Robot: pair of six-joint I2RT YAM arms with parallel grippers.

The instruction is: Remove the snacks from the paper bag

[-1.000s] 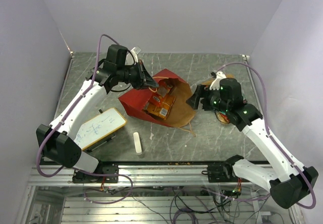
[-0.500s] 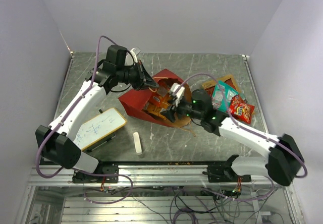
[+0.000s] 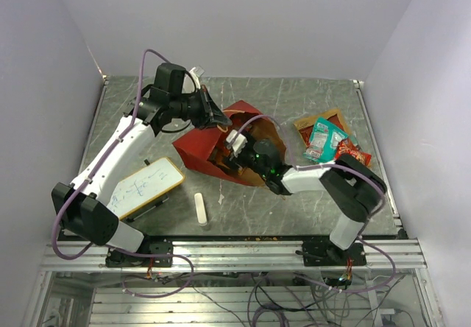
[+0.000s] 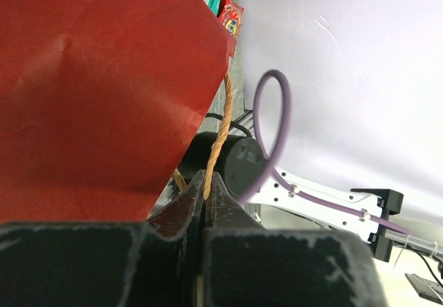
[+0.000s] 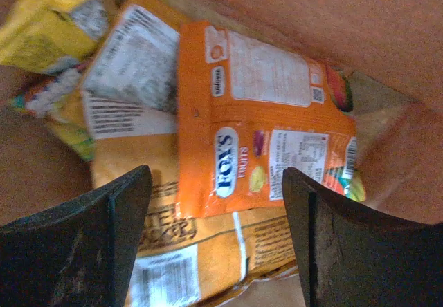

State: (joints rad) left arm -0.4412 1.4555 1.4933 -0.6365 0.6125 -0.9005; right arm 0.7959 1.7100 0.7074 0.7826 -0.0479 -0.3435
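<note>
Paper bag (image 3: pixel 193 152) lies on bench (image 3: pixel 309 99), left fingers (image 4: pixel 181 207) clamped on its handle (image 4: pixel 220 131), right fingers (image 5: pixel 97 231) spread open inside over orange packet (image 5: pixel 263 134).

Snacks (image 5: pixel 256 148) in paper bag (image 3: pixel 200 152), other snacks (image 3: pixel 322 140) right of it, whiteboard (image 3: pixel 143 185) front-left
</note>
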